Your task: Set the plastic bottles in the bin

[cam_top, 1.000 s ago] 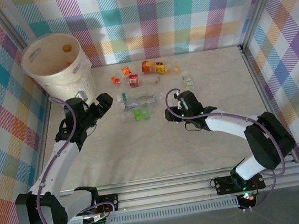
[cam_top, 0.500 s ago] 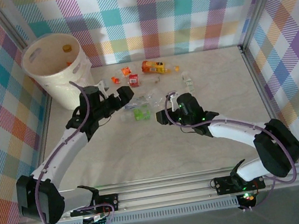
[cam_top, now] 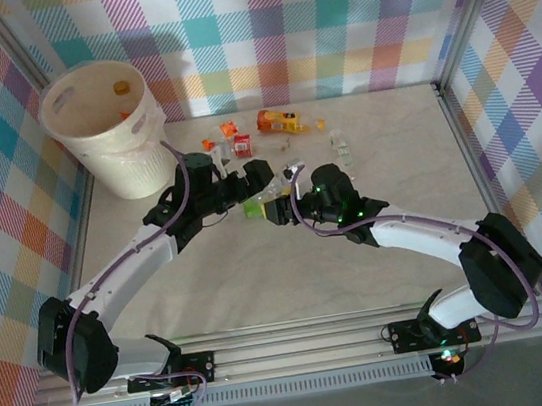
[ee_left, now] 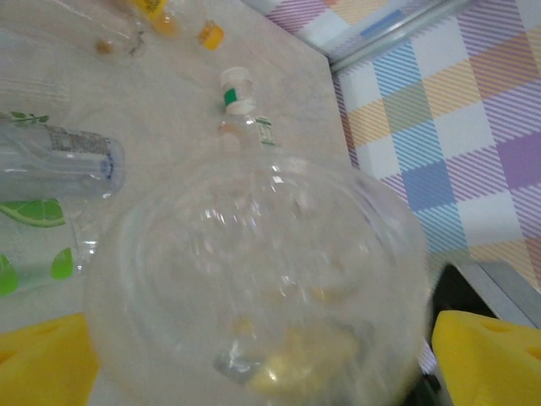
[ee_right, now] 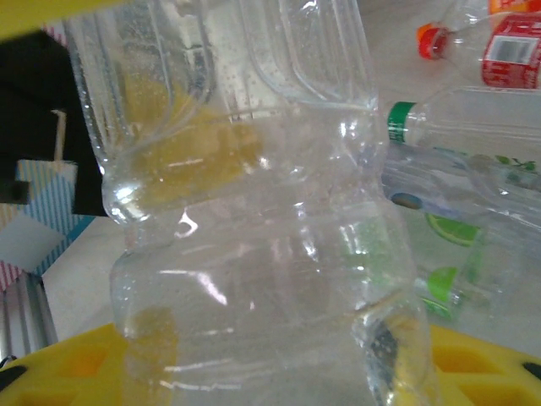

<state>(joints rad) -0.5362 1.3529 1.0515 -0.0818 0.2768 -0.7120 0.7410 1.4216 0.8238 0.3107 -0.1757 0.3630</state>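
Note:
A clear plastic bottle [ee_right: 270, 254] stands between the yellow fingers of my right gripper [ee_right: 270, 372], which is shut on it. In the top view this gripper [cam_top: 287, 206] is at the table's middle. My left gripper [cam_top: 265, 180] meets it there. Its jaws are wide open around the same bottle's base [ee_left: 262, 288], with a small gap at the right finger [ee_left: 490, 351]. More plastic bottles lie behind: an orange one [cam_top: 278, 121], a red-labelled one [cam_top: 242, 144] and a green-labelled one [cam_top: 251, 207]. The cream bin [cam_top: 130, 167] stands at the far left with bottles inside.
A white-capped bottle with a green band [ee_left: 239, 101] and a clear blue-labelled bottle [ee_left: 59, 156] lie just beyond the left gripper. A green-capped bottle [ee_right: 456, 127] lies beside the right gripper. Checked walls enclose the table on three sides.
The left arm swung right from beside the bin to the table's middle. The right gripper carried the clear bottle left to meet it.

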